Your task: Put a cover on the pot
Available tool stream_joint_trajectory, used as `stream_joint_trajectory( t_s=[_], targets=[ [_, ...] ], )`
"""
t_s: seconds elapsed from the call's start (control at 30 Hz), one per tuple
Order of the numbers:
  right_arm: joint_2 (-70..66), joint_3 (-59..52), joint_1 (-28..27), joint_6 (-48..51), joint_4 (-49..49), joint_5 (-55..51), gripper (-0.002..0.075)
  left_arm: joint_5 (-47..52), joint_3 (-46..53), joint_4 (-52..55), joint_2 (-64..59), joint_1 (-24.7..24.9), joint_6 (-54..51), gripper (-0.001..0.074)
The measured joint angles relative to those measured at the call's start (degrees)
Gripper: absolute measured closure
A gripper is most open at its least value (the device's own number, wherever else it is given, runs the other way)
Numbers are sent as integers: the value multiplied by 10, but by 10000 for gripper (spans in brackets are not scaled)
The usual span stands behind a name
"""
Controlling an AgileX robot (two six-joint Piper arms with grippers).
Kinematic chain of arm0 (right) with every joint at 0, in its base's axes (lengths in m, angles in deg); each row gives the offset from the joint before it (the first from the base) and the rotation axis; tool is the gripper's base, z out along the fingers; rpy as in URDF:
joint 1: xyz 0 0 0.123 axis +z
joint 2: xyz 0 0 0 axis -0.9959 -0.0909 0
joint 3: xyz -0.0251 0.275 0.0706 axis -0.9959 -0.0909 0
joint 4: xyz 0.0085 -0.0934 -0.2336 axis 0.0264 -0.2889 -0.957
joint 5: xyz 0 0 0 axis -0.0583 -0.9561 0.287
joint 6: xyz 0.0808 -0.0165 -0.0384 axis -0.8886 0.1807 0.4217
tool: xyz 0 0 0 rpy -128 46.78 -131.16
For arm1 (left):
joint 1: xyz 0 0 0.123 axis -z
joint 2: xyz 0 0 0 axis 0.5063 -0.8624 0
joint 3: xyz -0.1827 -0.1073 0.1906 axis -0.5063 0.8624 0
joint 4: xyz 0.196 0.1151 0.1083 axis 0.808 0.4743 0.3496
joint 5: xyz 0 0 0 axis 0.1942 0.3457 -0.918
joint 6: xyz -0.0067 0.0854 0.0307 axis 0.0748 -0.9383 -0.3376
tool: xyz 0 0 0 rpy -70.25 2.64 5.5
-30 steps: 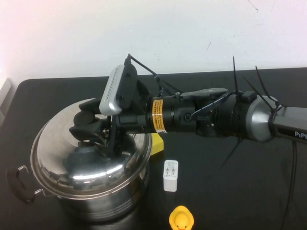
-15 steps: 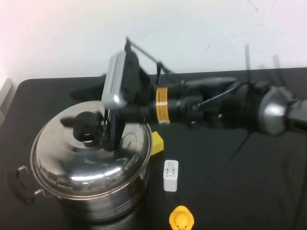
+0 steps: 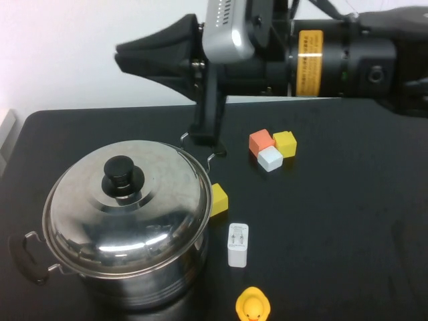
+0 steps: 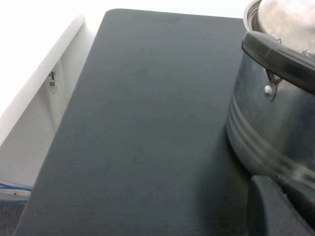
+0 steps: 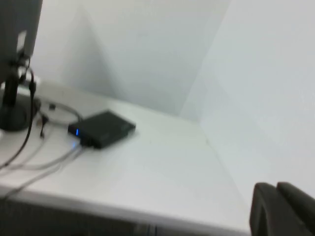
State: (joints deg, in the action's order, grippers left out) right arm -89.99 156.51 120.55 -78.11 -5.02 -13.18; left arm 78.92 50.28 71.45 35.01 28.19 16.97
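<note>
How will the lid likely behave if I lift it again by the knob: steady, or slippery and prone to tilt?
With the right gripper raised above the pot and the left gripper beside it:
The lid looks like rigid polished steel, so probably stiff and fairly heavy.
The black knob sits central, so it should hang roughly level.
Its glossy dome is probably slippery; grasp the knob only.

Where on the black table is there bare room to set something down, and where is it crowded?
Free: the black table right of the white charger; also the far-left corner behind the steel stockpot. Crowded: around the coloured cubes, yellow block and rubber duck. The right gripper hangs above; the left gripper sits beside the pot.
</note>
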Motion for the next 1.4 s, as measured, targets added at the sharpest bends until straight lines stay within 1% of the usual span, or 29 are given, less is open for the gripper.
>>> stream_joint_trajectory(
  t_s=[0.13, 0.23, 0.3, 0.4, 0.53, 0.63, 0.77, 0.9, 1.17, 1.23, 1.27, 1.33, 1.4],
  targets=[
    [49, -43, 0, -50, -62, -46, 726, 0, 0, 0, 0, 0, 0, 738],
    [115, -117, 0, -62, -92, -130, 727, 0, 0, 0, 0, 0, 0, 738],
    [165, -174, 0, -65, -96, -195, 727, 0, 0, 0, 0, 0, 0, 738],
    [234, -249, 0, -80, -96, -262, 727, 0, 0, 0, 0, 0, 0, 737],
    [316, -350, 0, -122, -96, -317, 727, 0, 0, 0, 0, 0, 0, 737],
    [380, -420, 0, -134, -95, -355, 727, 0, 0, 0, 0, 0, 0, 737],
    [453, -498, 0, -152, -94, -384, 727, 0, 0, 0, 0, 0, 0, 738],
    [513, -553, 0, -195, -94, -393, 727, 0, 0, 0, 0, 0, 0, 738],
    [578, -585, 0, -206, -93, -401, 727, 0, 0, 0, 0, 0, 1, 737],
    [578, -588, 0, -170, -66, -406, 727, 0, 0, 0, 0, 0, 1, 737],
    [578, -591, 0, -120, -18, -413, 727, 0, 0, 0, 0, 0, 1, 737],
    [579, -596, 0, 32, 127, -442, 728, 0, 0, 0, 0, 0, 1, 738],
    [582, -600, 0, 272, 349, -503, 728, 0, 0, 0, 0, 0, 1, 737]
  ],
)
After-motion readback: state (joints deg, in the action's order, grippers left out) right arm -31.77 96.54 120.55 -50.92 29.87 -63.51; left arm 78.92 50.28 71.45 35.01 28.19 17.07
